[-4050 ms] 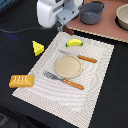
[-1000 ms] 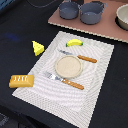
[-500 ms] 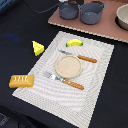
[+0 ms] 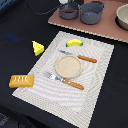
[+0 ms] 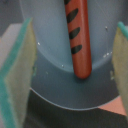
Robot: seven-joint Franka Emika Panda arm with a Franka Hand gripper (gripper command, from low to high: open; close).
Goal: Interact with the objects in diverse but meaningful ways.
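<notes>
Your pincer [image 5: 70, 75] shows only its two fingers in the wrist view, one at each side edge of the frame. Each finger [image 5: 17, 80] is a flat slab: pale yellowish-cream pad face, teal-green band along the edge. The other finger [image 5: 121, 57] has the same cream face, with a faint green rim. Both are blurred, so you can't make out screws or markings. In the exterior view you get just a whitish sliver of the arm [image 4: 64, 1] at the far edge; its shape is unclear.
</notes>
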